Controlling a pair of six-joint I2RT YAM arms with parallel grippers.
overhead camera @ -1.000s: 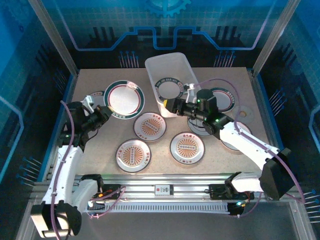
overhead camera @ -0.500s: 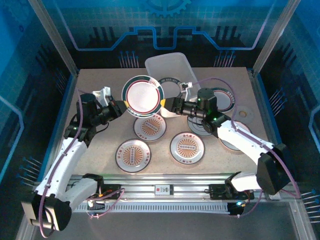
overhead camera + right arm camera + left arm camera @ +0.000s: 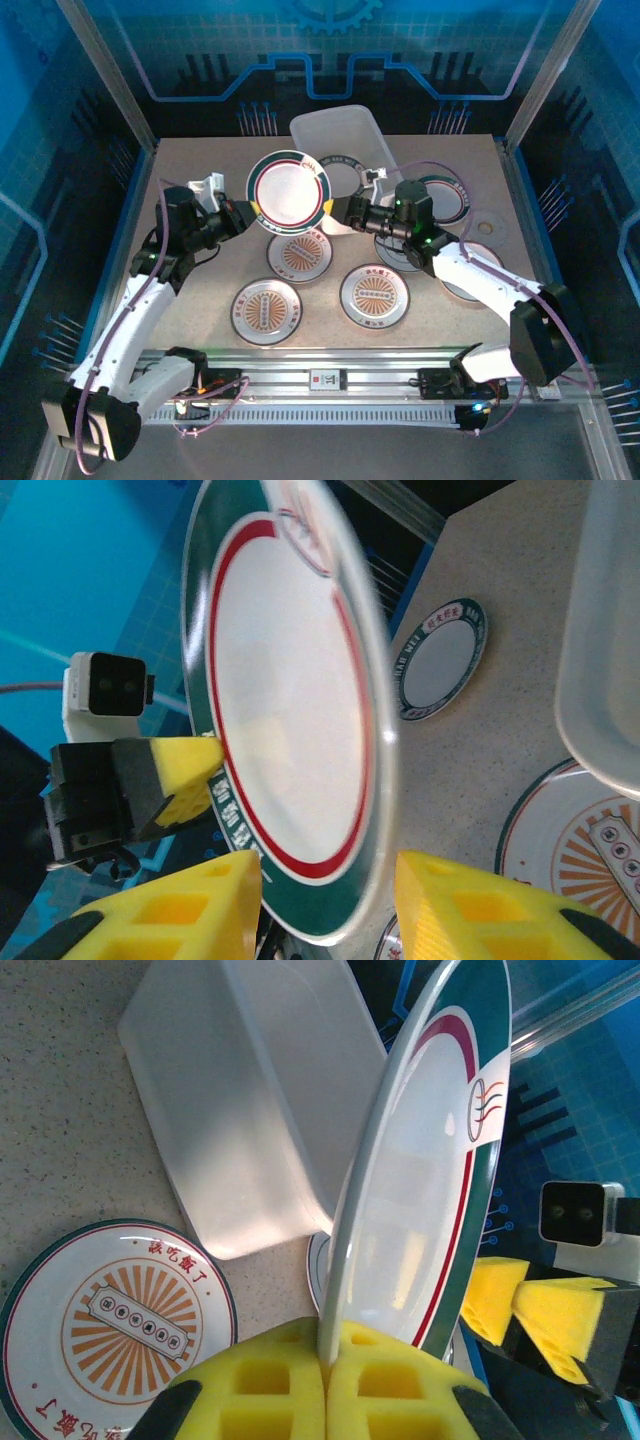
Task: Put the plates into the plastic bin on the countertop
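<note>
Two arms are working over the counter [image 3: 320, 330], and one plastic bin [image 3: 345, 125] is standing at its far middle, long side running away from the arm bases. Eight plates are showing from above. One green-rimmed plate [image 3: 290, 190] is hanging in the air just left of the bin's near end. One dark-lettered plate [image 3: 342, 178] is lying flat inside the bin. Three orange-centred plates [image 3: 300, 252] [image 3: 267, 310] [image 3: 374, 296] are lying flat on the near half. Three more [image 3: 455, 200] [image 3: 395, 258] [image 3: 460, 292] are lying partly under the right arm. The right wrist view is showing another small dark-rimmed plate [image 3: 440, 660] flat on the counter. One thin pale disc [image 3: 487, 227] is resting near the right edge.

The raised plate is roughly level, its white face turned up toward the overhead camera. The left pincer [image 3: 325, 1380] is clamping its rim tightly between yellow pads. The right pincer [image 3: 325, 865] is straddling the opposite rim, part open, with a pad on either side
</note>
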